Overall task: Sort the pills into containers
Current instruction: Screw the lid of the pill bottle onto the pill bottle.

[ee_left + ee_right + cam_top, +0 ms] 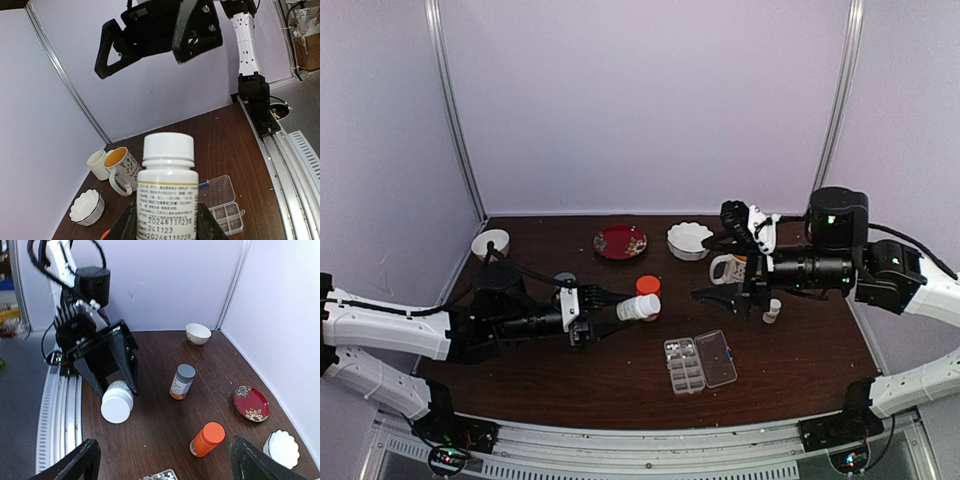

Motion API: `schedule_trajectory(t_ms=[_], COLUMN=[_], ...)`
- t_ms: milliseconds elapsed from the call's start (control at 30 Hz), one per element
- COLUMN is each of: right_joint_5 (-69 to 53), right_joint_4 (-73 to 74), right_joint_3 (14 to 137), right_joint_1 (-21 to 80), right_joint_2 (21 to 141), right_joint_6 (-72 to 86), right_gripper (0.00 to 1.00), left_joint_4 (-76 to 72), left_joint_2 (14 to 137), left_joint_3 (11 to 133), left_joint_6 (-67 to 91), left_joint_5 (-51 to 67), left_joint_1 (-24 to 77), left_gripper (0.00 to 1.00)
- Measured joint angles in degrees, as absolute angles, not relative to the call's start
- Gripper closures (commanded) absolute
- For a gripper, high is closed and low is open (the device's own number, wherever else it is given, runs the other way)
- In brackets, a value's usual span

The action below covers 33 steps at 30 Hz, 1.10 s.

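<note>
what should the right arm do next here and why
Probably bring the right end effector onto the white cap and close on it, ready to twist it off. The left end effector holds the white bottle on its side. Its cap is on and points toward the right one's wide-open jaws. The pill box already lies open.

Both arms reaching inward.
Left gripper [625,308] points to 3 o'clock, clamped on a white bottle [642,306]; right gripper [708,268] points to 9 o'clock, jaws wide.
</note>
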<state>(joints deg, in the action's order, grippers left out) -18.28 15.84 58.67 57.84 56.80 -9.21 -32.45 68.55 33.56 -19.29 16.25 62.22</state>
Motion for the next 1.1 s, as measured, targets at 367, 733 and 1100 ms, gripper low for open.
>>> schedule_trajectory(t_ms=[367,733,1100], right_joint_5=[-20.5,-21.0,-20.2], right_joint_4=[26.0,34.4,35.5], right_joint_3=[70.8,76.0,76.8], right_joint_1=[60.8,64.0,64.6], right_joint_2=[68.3,73.8,76.3], right_joint_6=[-38.3,-46.8,-48.2], right_gripper=[0.23,0.38,0.59], left_joint_4=[-36.8,-36.8,-36.1], left_joint_2=[70.8,71.1,71.1], left_joint_3=[33.6,33.8,34.1], left_joint_6=[-11.7,-10.9,-10.9], left_joint_5=[20.4,20.9,20.9], left_joint_1=[62.3,62.3,62.3], left_gripper=[0.99,0.99,0.99])
